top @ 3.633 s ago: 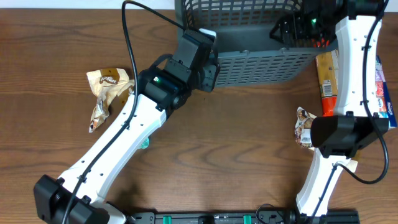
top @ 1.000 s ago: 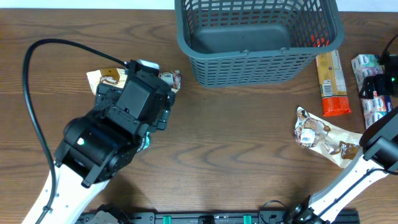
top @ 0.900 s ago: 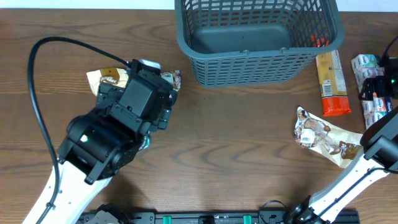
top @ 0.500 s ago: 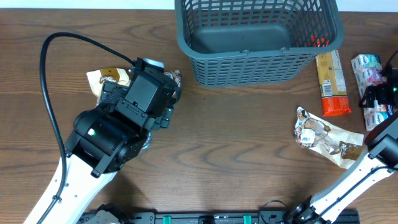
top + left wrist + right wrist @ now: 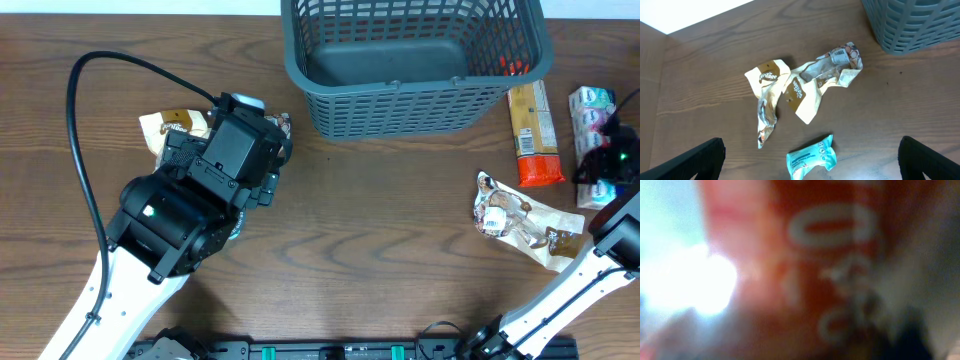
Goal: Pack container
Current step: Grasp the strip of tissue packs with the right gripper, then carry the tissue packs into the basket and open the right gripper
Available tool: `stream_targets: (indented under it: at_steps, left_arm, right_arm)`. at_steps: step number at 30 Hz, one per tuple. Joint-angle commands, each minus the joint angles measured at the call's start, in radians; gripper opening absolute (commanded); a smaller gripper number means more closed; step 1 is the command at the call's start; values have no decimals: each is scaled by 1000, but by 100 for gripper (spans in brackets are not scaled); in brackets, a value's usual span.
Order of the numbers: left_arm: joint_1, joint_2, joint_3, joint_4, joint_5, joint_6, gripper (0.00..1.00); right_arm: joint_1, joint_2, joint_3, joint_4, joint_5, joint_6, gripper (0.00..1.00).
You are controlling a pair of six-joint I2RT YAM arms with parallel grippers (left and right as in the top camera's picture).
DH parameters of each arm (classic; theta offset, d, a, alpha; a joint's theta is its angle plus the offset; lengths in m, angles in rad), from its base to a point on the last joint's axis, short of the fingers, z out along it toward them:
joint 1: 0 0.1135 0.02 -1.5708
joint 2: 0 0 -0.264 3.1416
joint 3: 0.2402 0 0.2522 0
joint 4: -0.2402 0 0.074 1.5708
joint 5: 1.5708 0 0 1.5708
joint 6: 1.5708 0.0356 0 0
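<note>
The container (image 5: 415,95), a dark grey-blue slotted basket, stands at the table's far middle, and its corner (image 5: 920,25) shows in the left wrist view. My left gripper (image 5: 811,161) hangs open above the table, fingers far apart, with a small teal packet (image 5: 812,156) on the wood below the gap. Two crumpled beige snack wrappers (image 5: 770,95) (image 5: 825,75) lie beyond it. My right gripper (image 5: 605,162) is down on a white, blue and pink packet (image 5: 590,110) at the right edge. Its wrist view is only a red and white blur, so its jaws are hidden.
A long yellow and orange packet (image 5: 530,130) lies right of the basket. A crumpled brown and white wrapper (image 5: 515,220) sits nearer the front right. Something red (image 5: 512,68) shows through the basket's right slats. The left arm (image 5: 180,220) covers the teal packet from above.
The left arm has moved up, to the left and toward the front. The right gripper has come down on the packet at the right edge, and the packet has shifted a little.
</note>
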Motion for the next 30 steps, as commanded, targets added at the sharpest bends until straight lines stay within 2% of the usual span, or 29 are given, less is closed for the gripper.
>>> stream_targets:
  at_steps: [1,7,10,14,21,24,27,30]
  left_arm:
    - [2,5,5,-5,-20,6,98]
    - [2,5,5,-5,-21,6,99]
    - [2,5,5,-5,-20,6,99]
    - [2,5,5,-5,-21,6,99]
    - [2,5,5,-5,-20,6,98]
    - [2,5,5,-5,-20,6,99]
    - [2,5,5,-5,-20,6,99]
    - [2,5,5,-5,-20,6,99]
  right_arm:
    - [-4,6,-15,13,-12,50,3]
    - [-3,6,44,21,8,155,2]
    - [-3,4,161,-31,21,217,1]
    - [3,4,403,-150,-4,277,2]
    - [41,4,892,-302,-201,369,2]
    - [75,4,1081,-343,-386,412,1]
    - [132,4,1218,-346,-555,470,2]
    - [227,-34,1216,-306,-584,528,2]
